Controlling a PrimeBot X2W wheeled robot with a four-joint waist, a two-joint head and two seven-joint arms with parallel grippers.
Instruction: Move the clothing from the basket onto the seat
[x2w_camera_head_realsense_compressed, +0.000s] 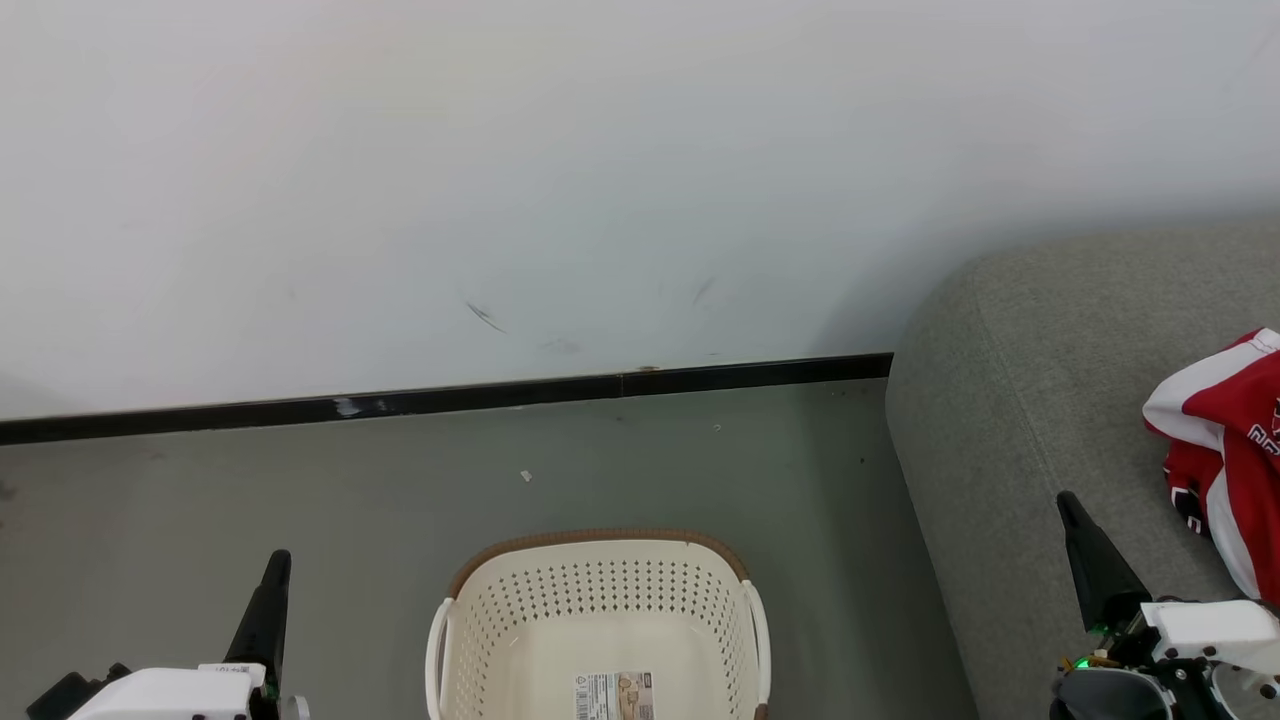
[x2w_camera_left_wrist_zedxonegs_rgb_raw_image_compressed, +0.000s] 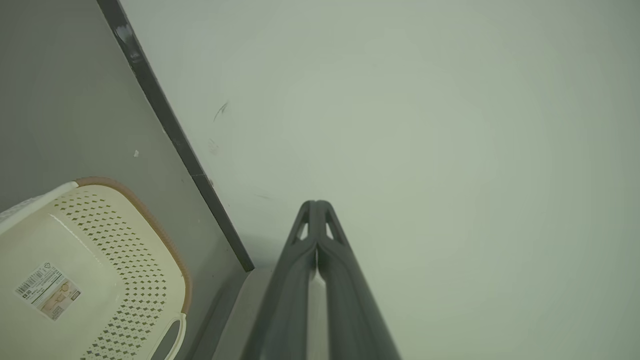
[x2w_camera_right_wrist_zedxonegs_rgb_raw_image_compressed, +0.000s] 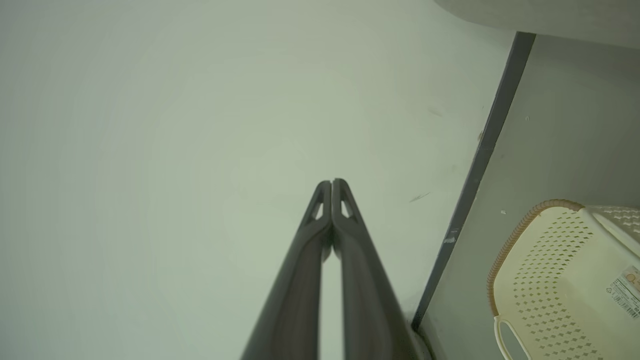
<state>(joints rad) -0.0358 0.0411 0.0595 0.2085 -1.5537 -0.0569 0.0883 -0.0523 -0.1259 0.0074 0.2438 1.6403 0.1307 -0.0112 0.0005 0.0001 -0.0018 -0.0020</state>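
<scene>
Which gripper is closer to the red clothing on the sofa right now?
Right. The right gripper sits shut by the sofa, just left of the clothing and apart from it; the left gripper is far off, beyond the basket.

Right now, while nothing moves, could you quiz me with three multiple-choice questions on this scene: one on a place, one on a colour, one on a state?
1. Where does the clothing lie?
A. inside the basket
B. on the seat
C. on a shelf

2. What colour is the basket's rim?
A. brown
B. blue
C. black

3. How do the left pincer and the right pincer stand?
A. both shut and empty
B. both wide open
C. each gripping cloth

Answers:
1 B: the head view shows the red and white garments on the grey cushion.
2 A: a brown woven-look band tops the cream wall.
3 A: in each wrist view the fingers meet with nothing between them.
</scene>
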